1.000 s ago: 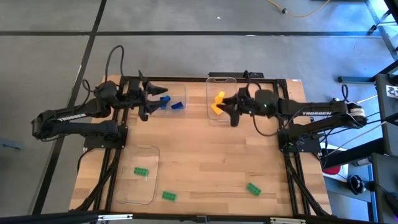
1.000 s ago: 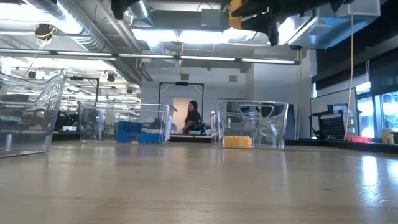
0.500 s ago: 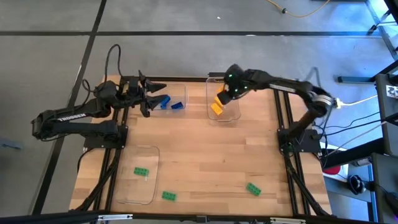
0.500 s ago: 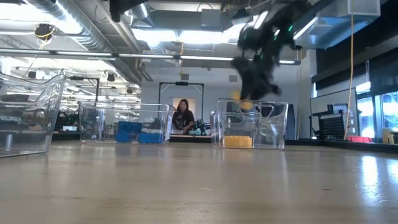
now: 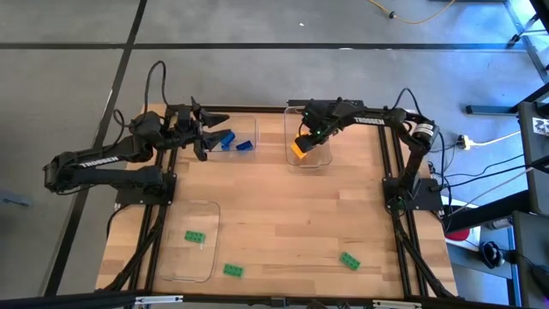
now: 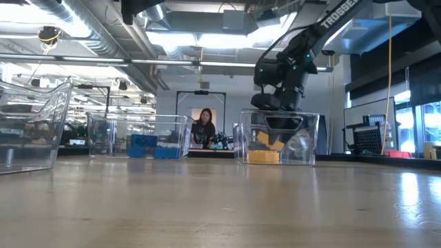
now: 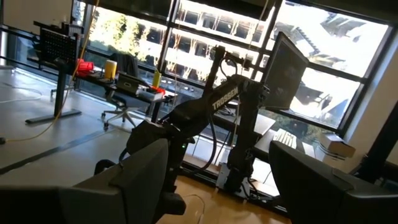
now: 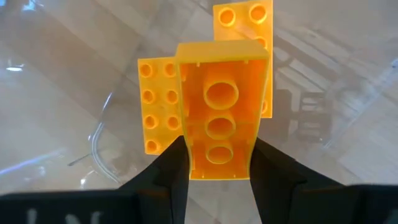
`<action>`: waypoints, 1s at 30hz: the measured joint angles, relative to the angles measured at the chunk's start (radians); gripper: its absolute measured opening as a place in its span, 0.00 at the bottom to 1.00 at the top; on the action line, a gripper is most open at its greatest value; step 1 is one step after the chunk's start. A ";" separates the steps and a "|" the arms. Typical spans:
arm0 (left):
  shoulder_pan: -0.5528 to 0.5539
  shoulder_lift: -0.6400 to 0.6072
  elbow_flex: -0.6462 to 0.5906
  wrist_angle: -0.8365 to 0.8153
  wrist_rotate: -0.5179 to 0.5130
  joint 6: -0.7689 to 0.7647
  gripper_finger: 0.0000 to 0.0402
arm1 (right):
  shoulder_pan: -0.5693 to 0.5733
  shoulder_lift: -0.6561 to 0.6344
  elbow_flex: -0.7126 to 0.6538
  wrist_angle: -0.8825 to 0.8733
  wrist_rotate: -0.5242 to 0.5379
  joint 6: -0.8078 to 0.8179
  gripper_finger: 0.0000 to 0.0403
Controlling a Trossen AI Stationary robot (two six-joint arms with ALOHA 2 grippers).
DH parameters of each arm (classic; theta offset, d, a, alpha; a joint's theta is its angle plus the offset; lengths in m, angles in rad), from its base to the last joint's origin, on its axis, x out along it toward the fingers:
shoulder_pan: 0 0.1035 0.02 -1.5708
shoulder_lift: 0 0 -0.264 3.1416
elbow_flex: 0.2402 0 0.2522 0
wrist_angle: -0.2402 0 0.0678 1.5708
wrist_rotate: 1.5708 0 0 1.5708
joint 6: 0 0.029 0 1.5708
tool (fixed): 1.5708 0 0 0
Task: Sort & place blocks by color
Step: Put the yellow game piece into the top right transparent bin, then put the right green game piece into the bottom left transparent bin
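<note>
My right hand [image 5: 302, 140] is clamped on a yellow block [image 8: 221, 124] and sits down inside the clear tray [image 5: 292, 160] at the far middle of the tabletop [image 5: 283, 215]. In the right wrist view the block hangs directly over two more yellow blocks [image 8: 155, 102] lying flat on the tray floor, its hollow underside facing the camera and its long axis running straight out from between my fingers [image 8: 163, 177]. The drop is straight down, so I judge only a release is needed.

My left hand [image 5: 204, 130] waits with fingers spread above the edge of the neighbouring tray [image 5: 249, 129], where two blue blocks [image 5: 235, 142] lie. It holds nothing that I can see.

Three green blocks [image 5: 349, 259] lie at the near end, one in a third tray [image 5: 211, 257].

From above, my right hand covers most of the yellow pile, so I cannot tell how far the held block hangs above the others.
</note>
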 joint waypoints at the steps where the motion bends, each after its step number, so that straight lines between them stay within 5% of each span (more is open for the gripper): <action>1: 0.000 0.000 0.000 0.000 0.000 0.000 0.68 | 0.000 0.000 0.000 0.001 0.000 0.002 0.32; 6: 0.000 0.000 0.000 0.000 0.000 0.000 0.68 | 0.000 0.000 0.000 0.002 0.000 0.023 0.33; 16: 0.000 0.000 0.000 -0.001 0.005 0.000 0.68 | 0.001 -0.016 0.000 0.006 0.001 0.024 0.74; 23: 0.000 0.000 0.000 -0.002 0.052 0.000 0.68 | 0.052 -0.191 -0.001 0.005 0.006 -0.022 0.77; 30: 0.000 -0.006 0.001 -0.004 0.119 0.000 0.67 | 0.259 -0.414 -0.001 0.068 0.130 -0.033 0.77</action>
